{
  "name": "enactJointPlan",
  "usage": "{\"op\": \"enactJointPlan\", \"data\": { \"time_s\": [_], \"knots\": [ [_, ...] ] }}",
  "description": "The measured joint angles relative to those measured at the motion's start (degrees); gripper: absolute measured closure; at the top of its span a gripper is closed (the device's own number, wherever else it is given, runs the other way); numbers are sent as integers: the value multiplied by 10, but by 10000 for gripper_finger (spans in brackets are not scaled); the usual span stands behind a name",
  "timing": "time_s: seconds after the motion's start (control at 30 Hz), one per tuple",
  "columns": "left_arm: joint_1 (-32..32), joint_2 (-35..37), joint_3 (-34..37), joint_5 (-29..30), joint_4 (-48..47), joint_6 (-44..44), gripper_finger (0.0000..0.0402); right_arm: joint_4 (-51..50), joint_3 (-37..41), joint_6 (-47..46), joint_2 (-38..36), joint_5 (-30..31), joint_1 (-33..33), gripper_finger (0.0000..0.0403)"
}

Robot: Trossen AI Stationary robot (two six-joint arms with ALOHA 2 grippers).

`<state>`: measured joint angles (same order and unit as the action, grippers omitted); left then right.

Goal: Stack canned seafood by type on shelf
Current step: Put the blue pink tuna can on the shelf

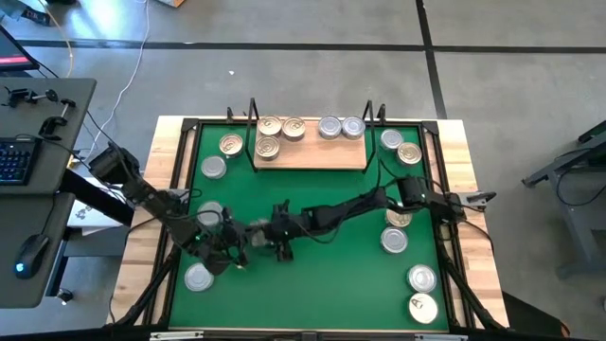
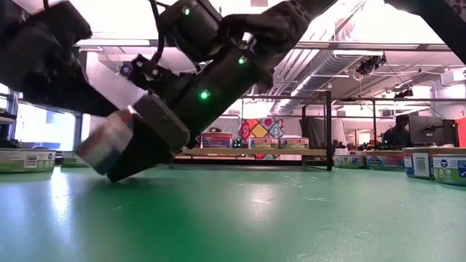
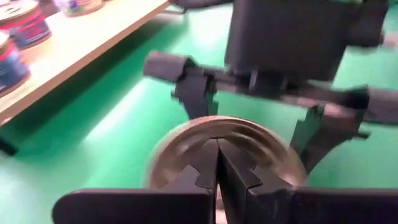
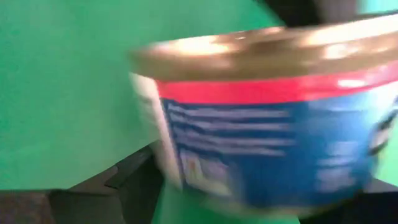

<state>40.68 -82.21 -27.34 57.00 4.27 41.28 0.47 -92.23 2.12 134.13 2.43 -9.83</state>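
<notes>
The right tool (image 1: 258, 234) stands wide around a tin (image 3: 217, 155), tilted against the mat. The shut, empty left tool (image 1: 237, 248) touches it. The shelf (image 1: 312, 156) lies well beyond, nearer the right arm.

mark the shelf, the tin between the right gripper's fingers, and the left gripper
shelf (image 1: 312, 154): high view, bare wood board.
tin (image 4: 267, 149): right wrist view, blue label wall.
left gripper (image 3: 217, 180): left wrist view, shut fingertips.

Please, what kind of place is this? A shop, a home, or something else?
Probably a robotics lab or test workshop, not a shop. The wooden table stands on a bare concrete floor marked with dark lines, a desk with a keyboard sits beside it, and the low view shows open ceiling ducts.
</notes>
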Motion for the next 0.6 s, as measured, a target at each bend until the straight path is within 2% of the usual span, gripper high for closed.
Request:
{"op": "enactJointPlan", "data": {
  "time_s": [0.37,0.47,0.6],
  "knots": [
    [28,2,-35,0,-29,0,401,-28,0,-25,-25,7,-42,114],
    [34,11,-63,-34,-86,16,401,-32,0,-29,-25,19,-44,114],
    [49,22,-116,-69,-220,87,401,-32,0,-38,-26,21,-43,114]
  ]
}}
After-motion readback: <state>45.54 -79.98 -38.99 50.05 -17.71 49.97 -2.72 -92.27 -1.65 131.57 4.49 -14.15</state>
